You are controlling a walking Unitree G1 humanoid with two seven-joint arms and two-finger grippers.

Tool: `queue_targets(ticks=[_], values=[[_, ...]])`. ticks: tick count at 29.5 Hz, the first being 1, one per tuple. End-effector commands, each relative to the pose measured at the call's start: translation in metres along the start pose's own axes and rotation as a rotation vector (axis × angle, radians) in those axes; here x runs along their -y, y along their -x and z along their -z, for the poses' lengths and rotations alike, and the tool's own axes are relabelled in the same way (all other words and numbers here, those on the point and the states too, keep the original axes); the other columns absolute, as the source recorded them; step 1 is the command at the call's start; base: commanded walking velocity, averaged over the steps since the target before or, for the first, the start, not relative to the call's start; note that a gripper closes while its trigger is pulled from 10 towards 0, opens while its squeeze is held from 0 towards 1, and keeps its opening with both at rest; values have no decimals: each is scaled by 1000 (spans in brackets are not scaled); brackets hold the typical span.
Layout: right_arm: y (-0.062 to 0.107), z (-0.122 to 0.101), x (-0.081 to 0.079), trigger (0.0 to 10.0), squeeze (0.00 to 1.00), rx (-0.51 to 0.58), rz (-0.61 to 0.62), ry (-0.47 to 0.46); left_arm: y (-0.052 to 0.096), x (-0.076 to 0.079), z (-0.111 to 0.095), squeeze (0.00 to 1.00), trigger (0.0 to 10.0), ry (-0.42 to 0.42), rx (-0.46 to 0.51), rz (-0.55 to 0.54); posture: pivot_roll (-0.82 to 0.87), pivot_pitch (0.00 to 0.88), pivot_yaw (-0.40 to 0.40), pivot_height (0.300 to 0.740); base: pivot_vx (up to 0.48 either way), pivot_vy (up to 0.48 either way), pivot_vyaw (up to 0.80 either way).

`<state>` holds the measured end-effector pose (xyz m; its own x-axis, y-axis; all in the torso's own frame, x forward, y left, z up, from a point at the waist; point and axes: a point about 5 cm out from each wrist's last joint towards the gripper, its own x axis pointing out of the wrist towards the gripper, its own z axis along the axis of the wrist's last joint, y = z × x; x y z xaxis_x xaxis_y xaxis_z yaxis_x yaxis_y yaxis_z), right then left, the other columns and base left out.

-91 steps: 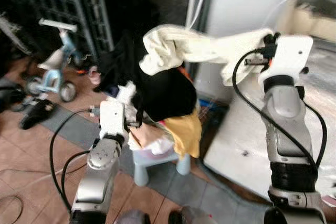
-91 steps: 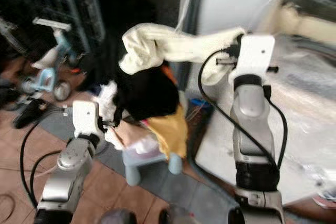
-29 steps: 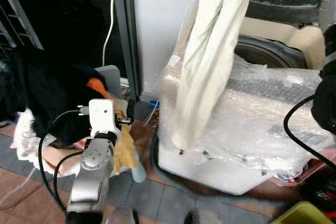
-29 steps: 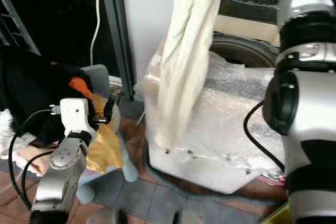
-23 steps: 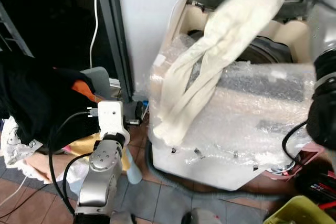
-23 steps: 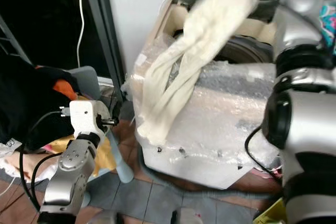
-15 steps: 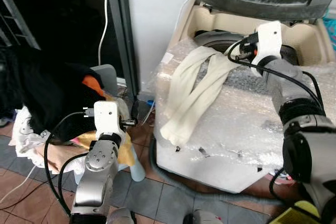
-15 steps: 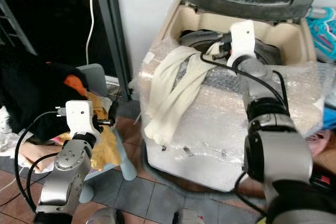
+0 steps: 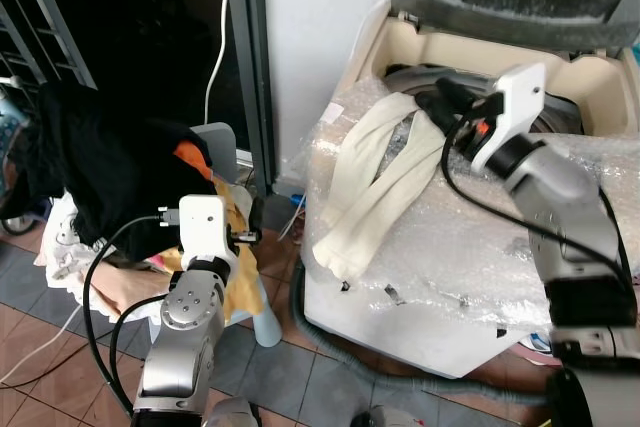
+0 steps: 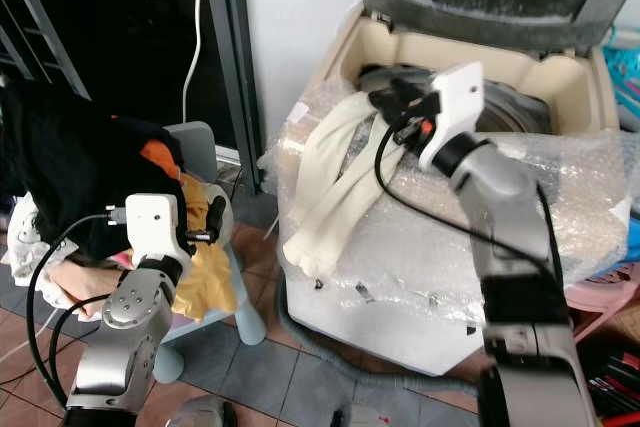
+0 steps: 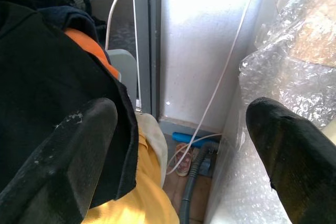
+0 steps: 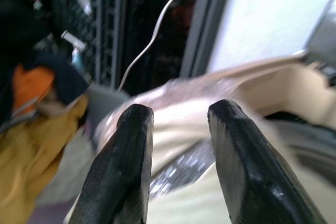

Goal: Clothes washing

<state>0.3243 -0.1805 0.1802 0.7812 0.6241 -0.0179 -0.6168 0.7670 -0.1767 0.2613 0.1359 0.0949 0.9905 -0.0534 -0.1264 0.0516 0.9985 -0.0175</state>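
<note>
No writing can be read anywhere. The cream garment point(image 9: 375, 177) drapes from the washing machine point(image 9: 470, 277) tub over its bubble-wrapped left front; the right gripper point(image 10: 392, 100), fingers apart and empty, hovers above it. The left gripper point(image 11: 178, 156), fingers wide apart, hangs near the dark clothes pile point(image 9: 110, 172) at left.

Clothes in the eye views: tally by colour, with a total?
Cream: 1, the cream garment draped over the washing machine rim, by the right claw.
Black: 1, the black garment on the pile.
Orange: 1, an orange piece.
Yellow: 1, a yellow cloth near the left claw.
White: 1, a white cloth under the black garment.
Total: at least 5 visible colour groups.
</note>
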Motion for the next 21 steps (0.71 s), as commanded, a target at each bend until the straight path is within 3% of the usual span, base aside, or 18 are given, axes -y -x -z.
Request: queue_targets(ticks=[1, 4, 5, 6, 7, 8, 11, 14, 21], values=[[2, 2, -1, 10000, 1000, -51, -16, 54, -1, 1, -1, 0, 10000, -7, -4, 12, -41, 0, -6, 740, 0, 0, 0], [10, 18, 1, 10000, 1000, -139, 35, 61, 0, 0, -1, 0, 10000, -10, -5, 12, -38, 0, -5, 740, 0, 0, 0], [11, 24, 1, 10000, 949, -175, 49, 79, 0, 0, -1, 0, 10000, -10, -7, 12, -37, 0, -4, 740, 0, 0, 0], [12, 29, 1, 10000, 827, -205, 58, 95, 0, 0, -1, 0, 10000, -11, -8, 12, -37, 0, -4, 740, 0, 0, 0], [13, 34, 2, 6588, 541, -231, 73, 109, 0, -1, -1, 0, 10000, -13, -9, 12, -36, 0, -2, 740, 0, 0, 0], [11, 39, 4, 0, 0, -254, 116, 140, 0, -1, -1, 0, 10000, -15, -9, 13, -33, 0, -2, 740, 0, 0, 0], [9, 42, 3, 0, 0, -273, 138, 172, 0, -1, -1, 0, 10000, -17, -10, 14, -30, 0, -1, 740, 0, 0, 0], [5, 48, -7, 0, 0, -297, 104, 207, 0, -1, -1, 0, 10000, -21, -10, 15, -29, 0, -1, 740, 0, 0, 0], [-6, 50, -14, 0, 0, -292, 128, 185, -1, 0, -2, 0, 10000, -24, -10, 15, -21, 0, -4, 740, 0, 0, 0]])
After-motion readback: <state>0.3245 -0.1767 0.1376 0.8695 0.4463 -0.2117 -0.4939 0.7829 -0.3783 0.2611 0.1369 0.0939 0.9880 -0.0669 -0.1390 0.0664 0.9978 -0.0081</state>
